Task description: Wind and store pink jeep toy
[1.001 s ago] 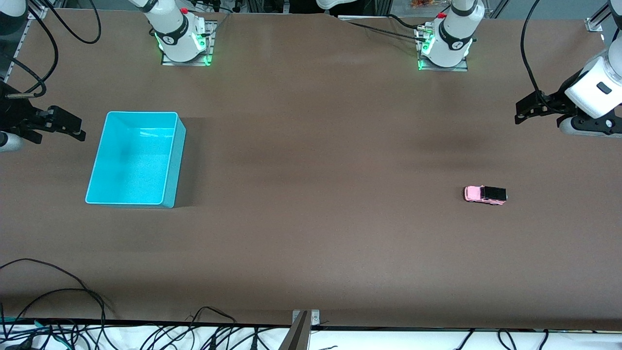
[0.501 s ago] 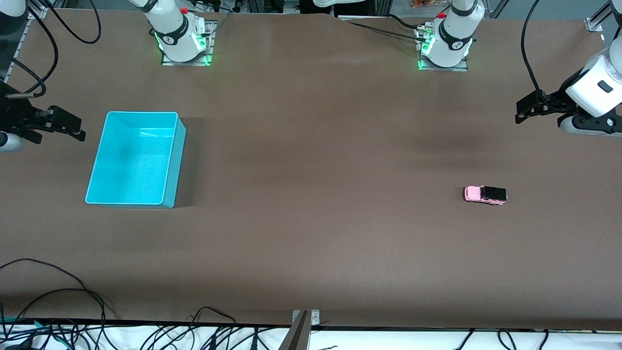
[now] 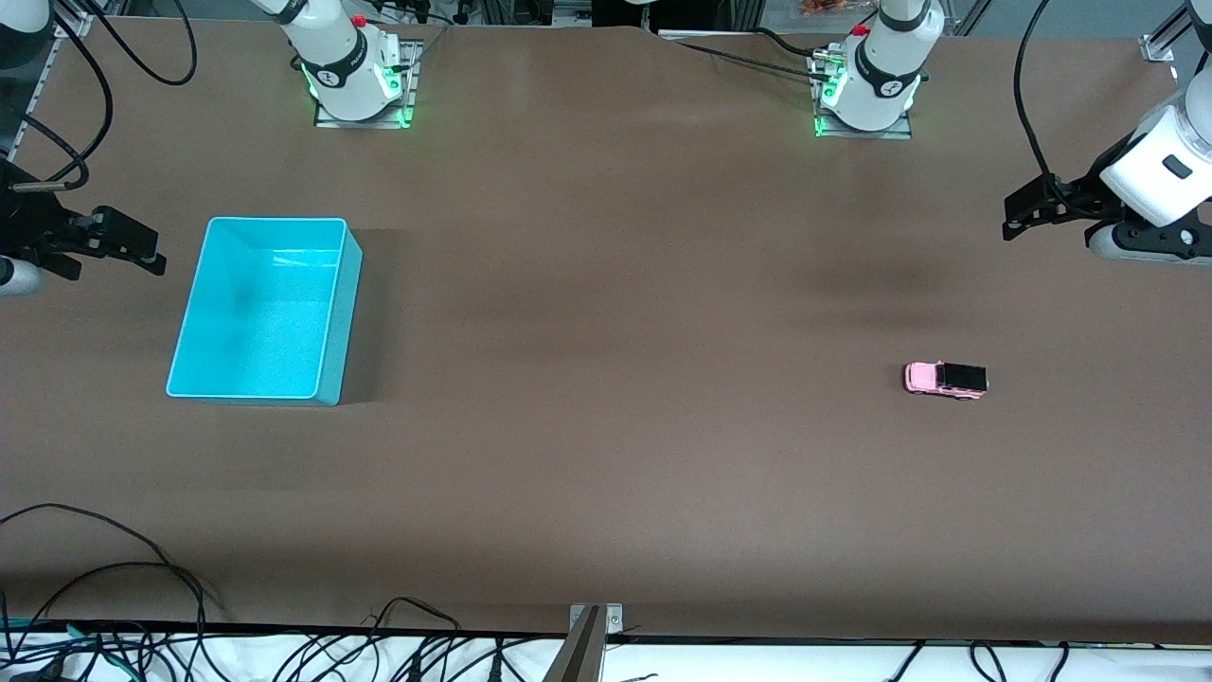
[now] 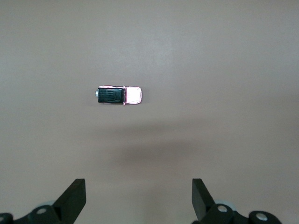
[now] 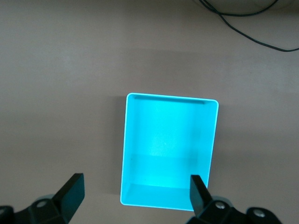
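Observation:
The pink jeep toy (image 3: 945, 380), pale pink with a black roof, stands on the brown table toward the left arm's end. It also shows in the left wrist view (image 4: 119, 95). My left gripper (image 3: 1021, 216) is up in the air over the table at that end, apart from the jeep, open and empty (image 4: 138, 196). The empty cyan bin (image 3: 265, 308) stands toward the right arm's end. My right gripper (image 3: 142, 248) hovers beside the bin, open and empty (image 5: 135, 191), with the bin (image 5: 168, 135) in its view.
Black cables (image 3: 142, 606) lie along the table edge nearest the front camera, with a metal bracket (image 3: 592, 630) at its middle. The two arm bases (image 3: 355, 71) (image 3: 866, 80) stand at the farthest edge. A cable (image 5: 252, 23) shows in the right wrist view.
Both grippers have shifted only very slightly. The jeep and the bin have not moved.

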Controlling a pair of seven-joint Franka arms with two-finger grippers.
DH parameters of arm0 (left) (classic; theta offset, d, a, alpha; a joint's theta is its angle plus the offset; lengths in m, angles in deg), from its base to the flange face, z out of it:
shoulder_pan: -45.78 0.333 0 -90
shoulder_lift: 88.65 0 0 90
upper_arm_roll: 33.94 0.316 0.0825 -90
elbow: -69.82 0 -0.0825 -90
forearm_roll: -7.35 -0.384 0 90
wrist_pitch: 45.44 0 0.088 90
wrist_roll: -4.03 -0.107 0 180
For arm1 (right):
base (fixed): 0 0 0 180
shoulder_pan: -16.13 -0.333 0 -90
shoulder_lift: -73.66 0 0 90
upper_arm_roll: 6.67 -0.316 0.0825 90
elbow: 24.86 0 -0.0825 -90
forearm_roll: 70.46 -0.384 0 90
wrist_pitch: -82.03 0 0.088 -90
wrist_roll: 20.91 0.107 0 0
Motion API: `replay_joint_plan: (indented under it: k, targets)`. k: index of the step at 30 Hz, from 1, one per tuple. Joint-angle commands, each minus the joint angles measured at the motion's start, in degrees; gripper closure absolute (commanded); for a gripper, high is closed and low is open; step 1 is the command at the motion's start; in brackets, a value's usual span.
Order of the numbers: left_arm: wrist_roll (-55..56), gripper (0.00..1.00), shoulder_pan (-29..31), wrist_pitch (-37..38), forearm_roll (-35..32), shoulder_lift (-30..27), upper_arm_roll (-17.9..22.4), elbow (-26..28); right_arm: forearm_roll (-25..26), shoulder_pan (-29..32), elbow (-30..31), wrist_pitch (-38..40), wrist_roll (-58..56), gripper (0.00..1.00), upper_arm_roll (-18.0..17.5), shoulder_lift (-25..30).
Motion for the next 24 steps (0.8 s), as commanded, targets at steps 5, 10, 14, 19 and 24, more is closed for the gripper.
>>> replay_joint_plan:
  k: [5,10,14,19,24]
  targets:
    - [-0.69,0.00,0.10,3.09,-0.32,-0.51,-1.22,-0.53,0.57,0.24,0.64,0.28,-0.47,0.00,-0.01,0.70]
    - [-0.86,0.00,0.10,3.45,-0.41,-0.60,-1.92,-0.79,0.57,0.24,0.64,0.20,-0.47,0.00,-0.01,0.70]
    - [-0.95,0.00,0.19,3.53,-0.41,-0.60,-2.01,-0.79,0.57,0.24,0.64,0.20,-0.47,0.00,-0.01,0.70]
    - [-3.23,0.00,0.45,3.27,-0.50,-0.51,-1.83,-0.79,0.57,0.24,0.64,0.20,-0.47,0.00,-0.01,0.70]
    - [-13.15,0.00,0.54,1.17,-2.86,-0.07,-1.57,-0.71,0.57,0.24,0.64,0.20,-0.47,0.00,-0.10,0.70]
